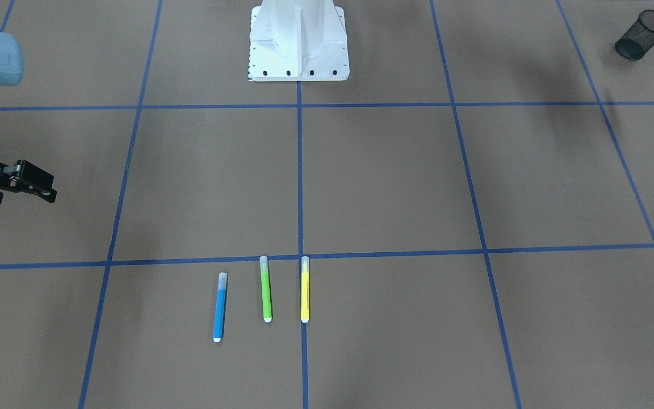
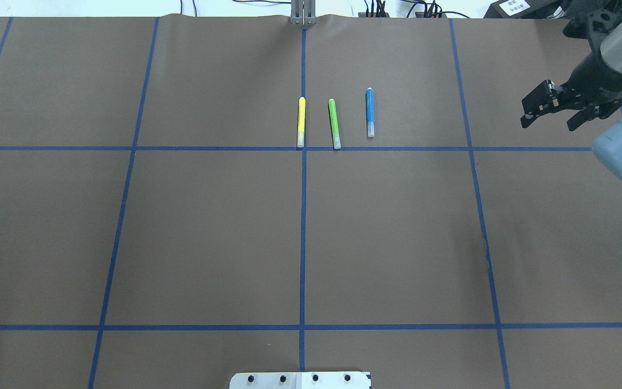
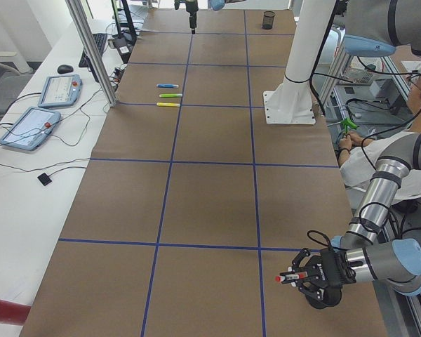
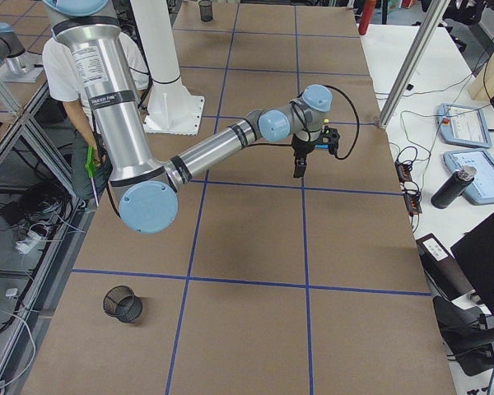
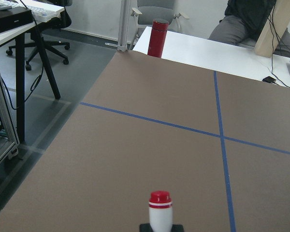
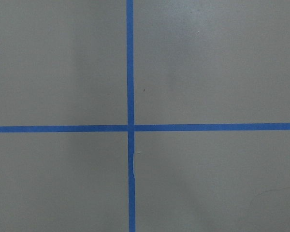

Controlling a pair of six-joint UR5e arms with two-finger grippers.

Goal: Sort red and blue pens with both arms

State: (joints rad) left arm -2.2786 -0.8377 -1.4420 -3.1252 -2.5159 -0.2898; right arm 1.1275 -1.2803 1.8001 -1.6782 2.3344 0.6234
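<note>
The blue pen (image 2: 369, 112) lies on the brown table at the far middle, beside a green marker (image 2: 334, 123) and a yellow marker (image 2: 301, 121); it also shows in the front view (image 1: 219, 307). My left gripper (image 3: 295, 279) is shut on the red pen (image 5: 160, 210), a white barrel with a red cap, held level just above a black mesh cup (image 3: 323, 300) at the table's left end. My right gripper (image 2: 550, 120) hangs open and empty over the right side, well clear of the blue pen.
A second mesh cup (image 4: 122, 303) stands near the robot at the table's right end. The white pedestal (image 1: 298, 40) is at the robot's side. A red bottle (image 5: 159, 37) stands off the far left corner. A seated person (image 4: 90, 90) is beside the base.
</note>
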